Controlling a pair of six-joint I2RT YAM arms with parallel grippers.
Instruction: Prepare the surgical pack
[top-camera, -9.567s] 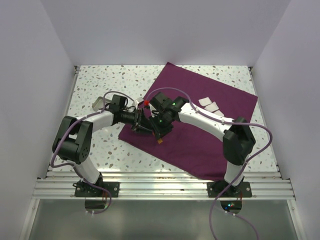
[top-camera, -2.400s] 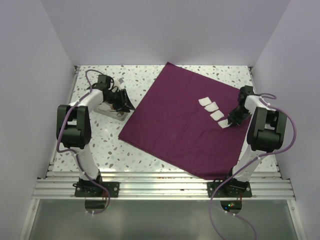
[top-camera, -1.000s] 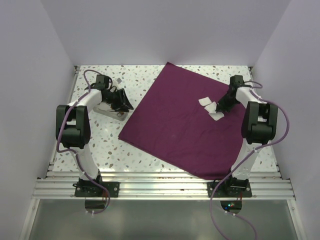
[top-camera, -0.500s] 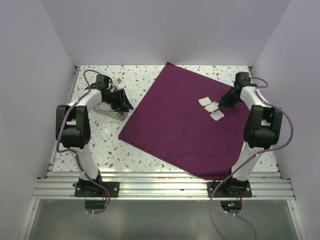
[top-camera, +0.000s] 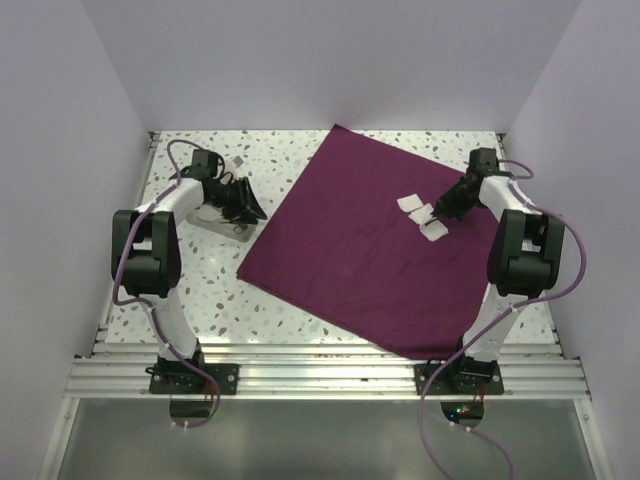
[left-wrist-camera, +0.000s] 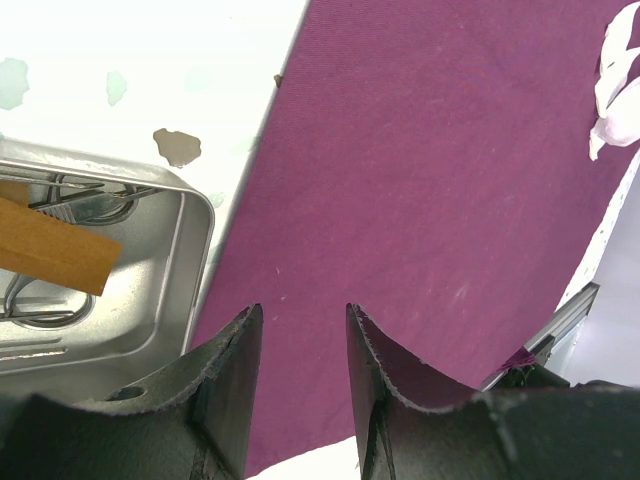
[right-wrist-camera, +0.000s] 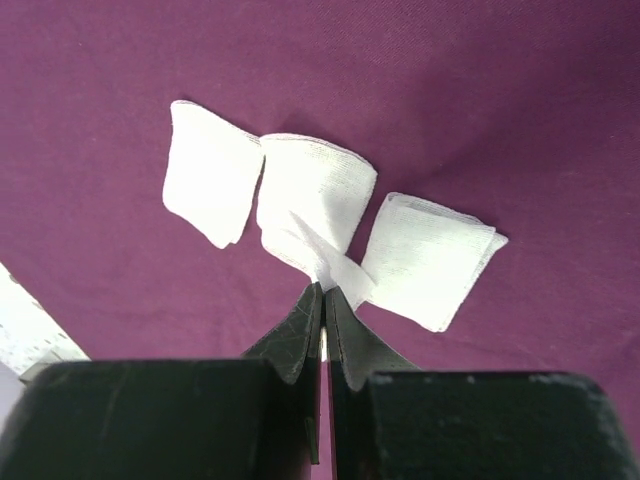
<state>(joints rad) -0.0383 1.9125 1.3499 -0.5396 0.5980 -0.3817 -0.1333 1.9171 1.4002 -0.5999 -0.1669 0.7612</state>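
The right gripper (right-wrist-camera: 323, 300) has its jaws pressed together on a thin raised flap of the middle square of gauze (right-wrist-camera: 315, 205), as far as the wrist view shows; the pinch takes only a corner, and the rest of that square lies flat on the purple cloth (right-wrist-camera: 500, 100). Two more gauze squares sit just beside it, one on each side, edges touching or slightly overlapping. Gauze like this looks very light, limp and loosely folded, so a corner grip will probably let it unfold or trail when lifted, and it may drag a neighbour along; a hold nearer a folded edge, taking all the layers, seems safer. The cloth is spread as one large flat sheet across the right and middle of the table (top-camera: 200, 290); it is soft and will likely crease and slide when pulled, so it is best taken at a corner or a free edge. The left gripper (left-wrist-camera: 302, 315) hovers with a narrow gap between its fingers, holding nothing, over the cloth's left edge. Just off that edge stands the metal tray (left-wrist-camera: 190, 260), rigid, smooth and probably slippery, with instruments (left-wrist-camera: 90, 200) inside; its rim looks like the place to grip
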